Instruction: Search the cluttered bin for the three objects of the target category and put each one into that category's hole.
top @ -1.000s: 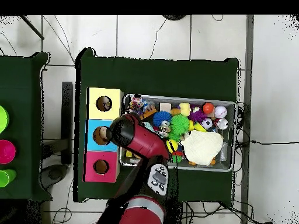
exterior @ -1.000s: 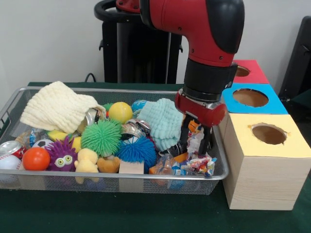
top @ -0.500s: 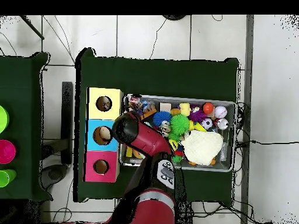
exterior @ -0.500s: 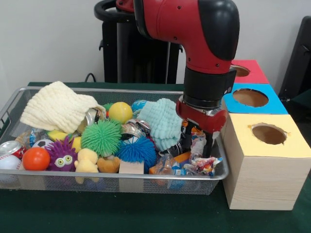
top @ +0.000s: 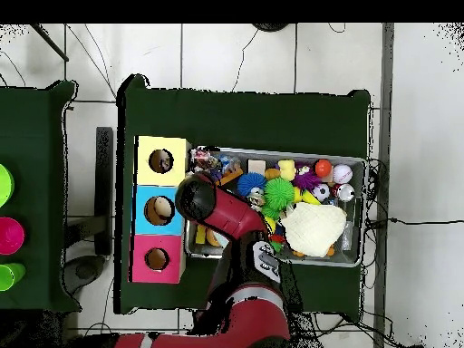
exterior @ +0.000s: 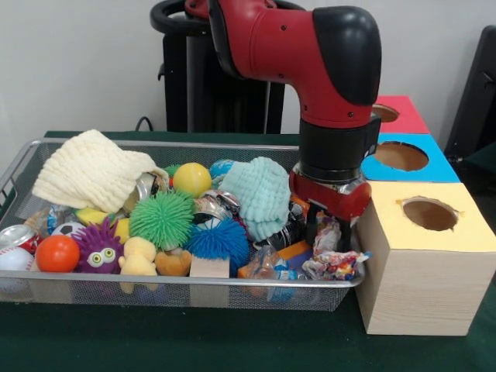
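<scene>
My gripper [exterior: 329, 232] reaches down into the right end of the wire bin [exterior: 194, 284], just beside the yellow box [exterior: 430, 260]. It is open, and a crinkly silver snack wrapper [exterior: 327, 230] stands between its fingers. More colourful snack wrappers [exterior: 333, 265] lie right below it against the bin's front corner, and they also show in the overhead view as wrappers [top: 208, 163]. In the overhead view the red arm [top: 217, 207] hides the gripper. The blue box [exterior: 438, 167] and the red box [exterior: 407, 116] stand in a row behind the yellow one, each with a round hole.
The bin is crowded: a mint cloth [exterior: 260, 194] just left of the gripper, a blue spiky ball [exterior: 217, 239], a green spiky ball [exterior: 161, 219], a cream cloth [exterior: 89, 170], a purple monster toy [exterior: 98, 248], an orange ball [exterior: 56, 253] and crushed cans [exterior: 213, 205].
The gripper has moved down and toward the bin's right front corner, sinking among the snack wrappers. The arm's upper link has swung over. The toys have not moved.
</scene>
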